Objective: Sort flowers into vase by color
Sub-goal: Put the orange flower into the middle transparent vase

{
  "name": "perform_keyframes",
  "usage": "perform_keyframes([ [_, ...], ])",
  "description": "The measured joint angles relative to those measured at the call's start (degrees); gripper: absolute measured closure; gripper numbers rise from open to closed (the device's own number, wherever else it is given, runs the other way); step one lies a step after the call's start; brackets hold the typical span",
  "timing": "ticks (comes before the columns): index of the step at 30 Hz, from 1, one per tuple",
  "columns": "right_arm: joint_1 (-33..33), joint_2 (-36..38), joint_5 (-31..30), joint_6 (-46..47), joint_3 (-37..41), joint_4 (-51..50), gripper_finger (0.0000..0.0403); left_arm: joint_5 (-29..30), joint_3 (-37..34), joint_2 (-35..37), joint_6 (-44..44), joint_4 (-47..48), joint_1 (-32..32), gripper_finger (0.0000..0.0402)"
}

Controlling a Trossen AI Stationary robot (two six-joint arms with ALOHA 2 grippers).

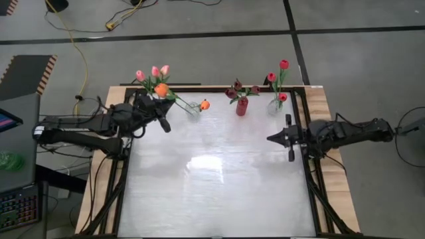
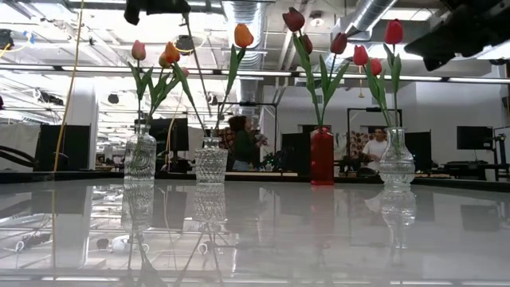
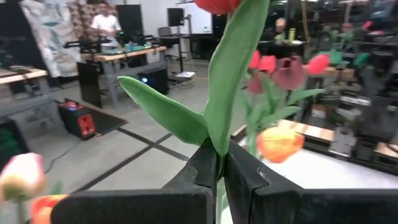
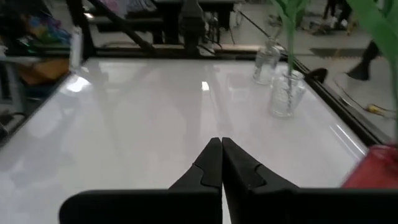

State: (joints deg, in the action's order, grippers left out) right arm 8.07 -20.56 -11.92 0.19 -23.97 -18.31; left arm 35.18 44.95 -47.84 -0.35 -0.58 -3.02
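Note:
My left gripper (image 1: 163, 97) is at the table's far left, shut on an orange tulip (image 1: 161, 89). Its head (image 3: 217, 5) shows at the top of the left wrist view. The thin stem (image 2: 197, 80) slants down to the mouth of a clear vase (image 2: 211, 159) that holds another orange tulip (image 2: 243, 35). Pink tulips (image 1: 155, 71) stand in the leftmost clear vase (image 2: 140, 155). Maroon tulips (image 2: 294, 19) are in a red vase (image 2: 321, 155). Red tulips (image 2: 394, 31) fill a clear vase (image 2: 396, 159). My right gripper (image 1: 269, 138) is shut above the table's right side, touching nothing. My left gripper pinches the orange tulip's green stem (image 3: 219, 134) between its two fingers, just where the leaves (image 3: 163, 109) branch off below the head. The fingers lie across the stem. The tulip is lifted, its head above the fingers. Its stem slants down toward the second vase.
The four vases stand in a row along the table's far edge (image 1: 219, 87). The glossy white tabletop (image 1: 212, 179) stretches out in front of them. A raised dark frame (image 1: 312, 186) runs along the table's sides. People (image 2: 373, 147) stand in the room behind.

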Motion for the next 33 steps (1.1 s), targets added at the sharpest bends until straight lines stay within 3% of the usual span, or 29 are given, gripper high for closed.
perform_keyframes([
  [6, -1.6, 4.4, 2.6, 0.8, 5.3, 3.6, 0.0383, -0.7, 0.0, -0.1, 0.1, 0.7, -5.9, 0.0401],
  [15, -3.7, 10.2, 4.7, 0.9, 8.4, 3.7, 0.0376, -6.7, 0.0, -1.9, -2.4, 1.3, -13.1, 0.0401],
  [33, -4.0, 16.1, 5.0, 0.9, 8.4, 1.8, 0.0379, -9.3, 0.0, -11.3, -3.4, -0.9, -16.7, 0.0401],
])
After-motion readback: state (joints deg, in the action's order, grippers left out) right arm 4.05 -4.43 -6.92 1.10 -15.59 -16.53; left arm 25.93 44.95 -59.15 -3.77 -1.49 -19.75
